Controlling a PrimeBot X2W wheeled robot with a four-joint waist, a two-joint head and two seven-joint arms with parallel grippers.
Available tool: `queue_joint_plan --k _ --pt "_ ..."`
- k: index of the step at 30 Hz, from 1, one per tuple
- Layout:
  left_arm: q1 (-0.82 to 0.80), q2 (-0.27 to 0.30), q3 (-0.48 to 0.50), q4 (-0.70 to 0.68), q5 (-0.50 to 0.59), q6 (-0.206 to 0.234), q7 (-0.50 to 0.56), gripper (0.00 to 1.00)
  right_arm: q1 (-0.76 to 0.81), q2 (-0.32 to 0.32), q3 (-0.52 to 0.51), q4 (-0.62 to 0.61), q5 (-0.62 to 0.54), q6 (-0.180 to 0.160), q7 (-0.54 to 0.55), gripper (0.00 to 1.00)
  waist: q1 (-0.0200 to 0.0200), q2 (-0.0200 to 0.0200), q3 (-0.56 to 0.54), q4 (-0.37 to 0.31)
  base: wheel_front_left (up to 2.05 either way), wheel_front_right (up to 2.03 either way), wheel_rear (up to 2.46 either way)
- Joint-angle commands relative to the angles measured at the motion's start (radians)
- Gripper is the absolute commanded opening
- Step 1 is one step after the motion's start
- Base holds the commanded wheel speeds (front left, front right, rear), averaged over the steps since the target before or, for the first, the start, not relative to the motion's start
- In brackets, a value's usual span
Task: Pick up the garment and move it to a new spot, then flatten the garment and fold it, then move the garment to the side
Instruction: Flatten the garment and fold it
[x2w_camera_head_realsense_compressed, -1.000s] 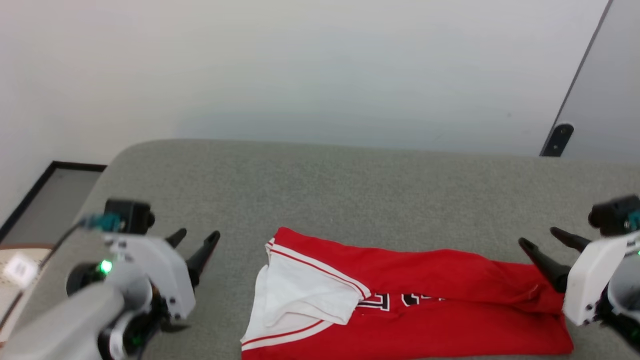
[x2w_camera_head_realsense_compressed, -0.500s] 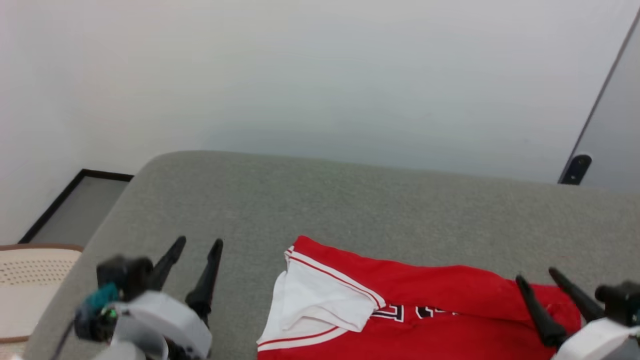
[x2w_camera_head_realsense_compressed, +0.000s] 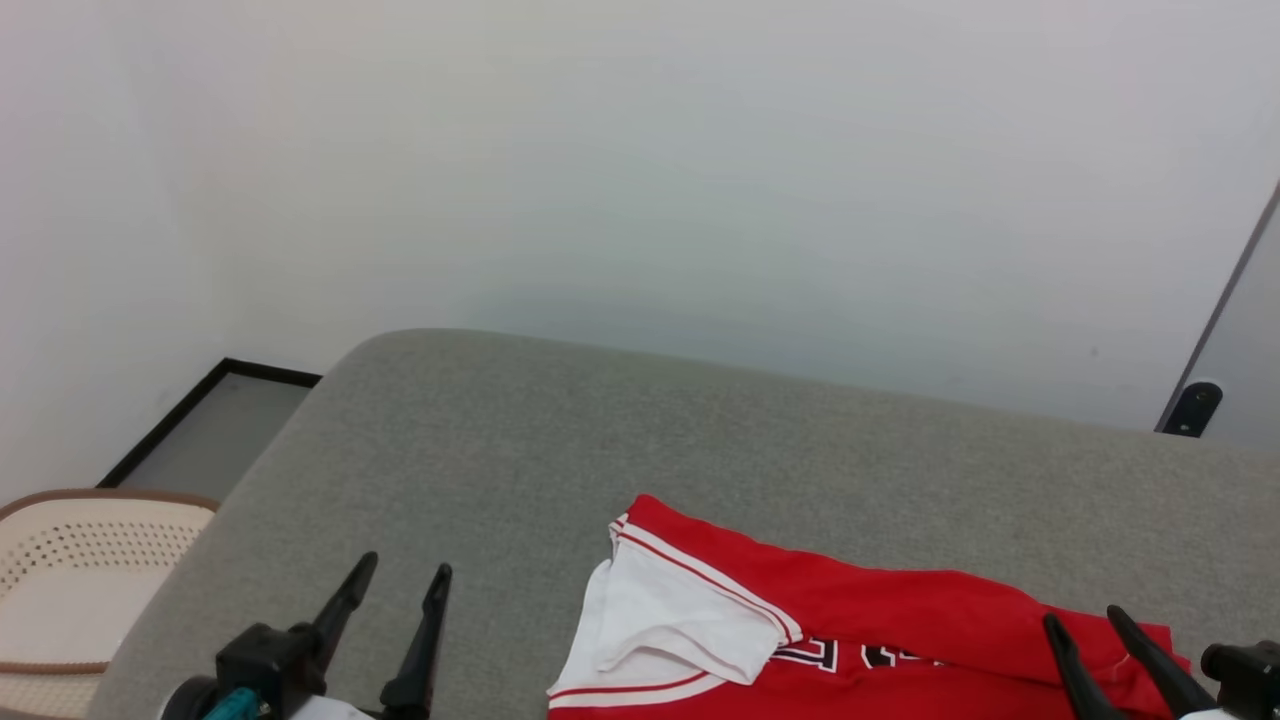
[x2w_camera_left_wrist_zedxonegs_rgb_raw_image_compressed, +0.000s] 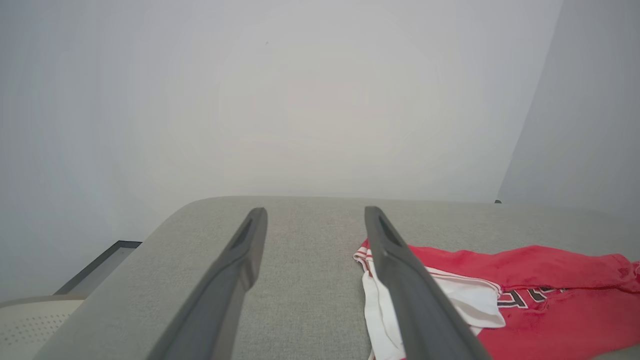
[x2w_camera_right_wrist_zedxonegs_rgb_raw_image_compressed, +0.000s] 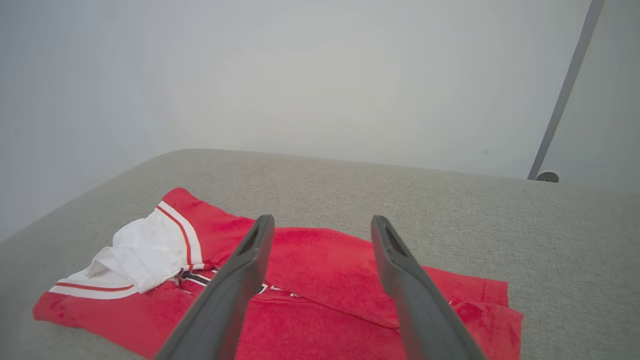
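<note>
While the garment (x2w_camera_head_realsense_compressed: 900, 612) lay folded on the worktop (x2w_camera_head_realsense_compressed: 560, 430), short of its far edge, your left gripper (x2w_camera_head_realsense_compressed: 405, 565) and right gripper (x2w_camera_head_realsense_compressed: 1082, 615) showed jaws wide open, empty.

I found the work surface (x2w_camera_head_realsense_compressed: 560, 430) covered in grey woven fabric, its far-left corner rounded. One item lay directly on it: the garment (x2w_camera_head_realsense_compressed: 900, 610), a red jersey folded into a long band running left to right along the near side. Its white sleeve (x2w_camera_head_realsense_compressed: 670, 620), trimmed in red stripes, lay on top at the left end. Black lettering (x2w_camera_head_realsense_compressed: 815, 655) showed partly under a fold.
</note>
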Motion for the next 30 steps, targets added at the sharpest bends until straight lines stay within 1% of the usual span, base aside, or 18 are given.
queue_joint_plan --k 1,2,5,7,10,17,22,26,30 --pt "0.012 -0.025 0.023 0.026 0.031 -0.037 -0.001 1.0 0.015 0.008 -0.001 0.005 0.007 -0.002 -0.008 1.0 0.0 0.0 -0.007 0.009 0.0 0.0 0.0" --pt "0.012 -0.025 0.023 0.026 0.031 -0.037 -0.001 1.0 0.015 0.008 -0.001 0.005 0.007 -0.002 -0.008 1.0 0.0 0.0 -0.007 0.009 0.0 0.0 0.0" --pt "0.016 -0.047 0.059 0.063 0.068 -0.077 -0.001 1.0 0.013 0.01 0.007 0.008 0.013 -0.002 -0.01 1.0 0.0 0.0 -0.008 0.011 0.0 0.0 0.0" --pt "0.014 -0.057 0.077 0.086 0.094 -0.095 -0.001 1.0 0.005 0.007 0.013 0.013 0.018 -0.002 -0.002 1.0 0.0 0.0 -0.007 0.009 0.0 0.0 0.0" --pt "0.009 -0.078 0.125 0.103 0.105 -0.114 -0.001 1.0 -0.014 -0.018 0.022 0.026 0.023 -0.002 0.024 1.0 0.0 0.0 -0.002 0.001 0.0 0.0 0.0" --pt "0.023 -0.111 0.218 0.103 0.143 -0.141 -0.001 1.0 -0.075 -0.12 0.034 0.059 0.049 -0.002 0.114 1.0 0.0 0.0 0.03 -0.05 0.0 0.0 0.0" --pt "0.015 -0.138 0.249 0.094 0.17 -0.158 -0.001 1.0 -0.116 -0.196 0.034 0.077 0.076 -0.002 0.158 1.0 0.0 0.0 0.064 -0.086 0.0 0.0 0.0" --pt "0.01 -0.161 0.256 0.1 0.19 -0.169 -0.001 1.0 -0.144 -0.223 0.046 0.085 0.088 -0.002 0.191 1.0 0.0 0.0 0.089 -0.113 0.0 0.0 0.0" --pt "0.002 -0.182 0.263 0.1 0.203 -0.177 -0.001 1.0 -0.158 -0.217 0.059 0.09 0.092 -0.002 0.236 1.0 0.0 0.0 0.109 -0.128 0.0 0.0 0.0"
